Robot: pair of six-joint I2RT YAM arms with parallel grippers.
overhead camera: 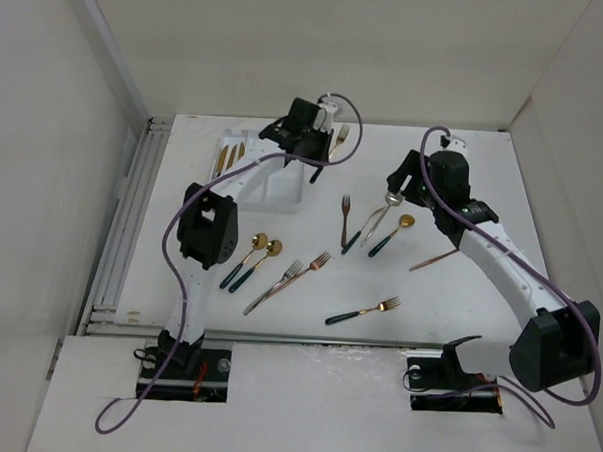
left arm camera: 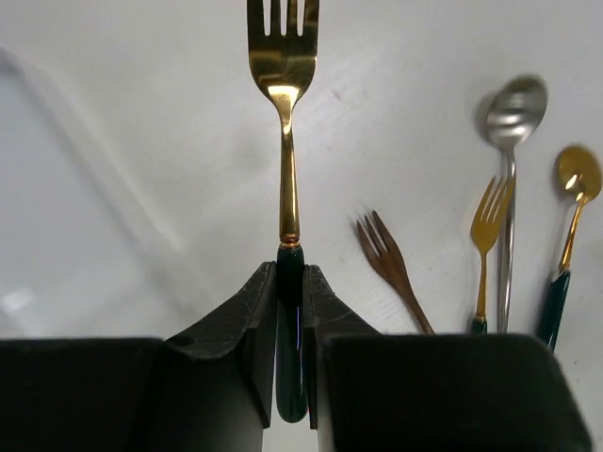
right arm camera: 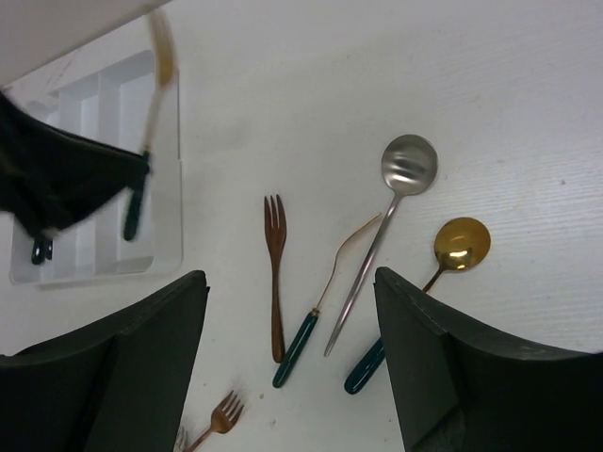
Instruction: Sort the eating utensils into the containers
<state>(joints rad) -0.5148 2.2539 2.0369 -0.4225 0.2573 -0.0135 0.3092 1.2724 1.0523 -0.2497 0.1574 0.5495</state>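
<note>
Above the tray (overhead camera: 283, 188), at its right-hand edge: gold fork (left arm camera: 287, 141) held aloft, left gripper (left arm camera: 290, 282) pinching the green handle end so the tines hang free for the drop. Right gripper (right arm camera: 287, 292) is spread over the silver spoon (right arm camera: 409, 162), probably the next pick.

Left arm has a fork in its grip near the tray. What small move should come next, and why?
Probably shift the left end effector a little further over the shallow white plastic tray and line the fork up with a compartment before lowering. It is shut on the dark green handle of the gold-headed fork, and in the top view the fork's head points out past the tray's right side.
</note>
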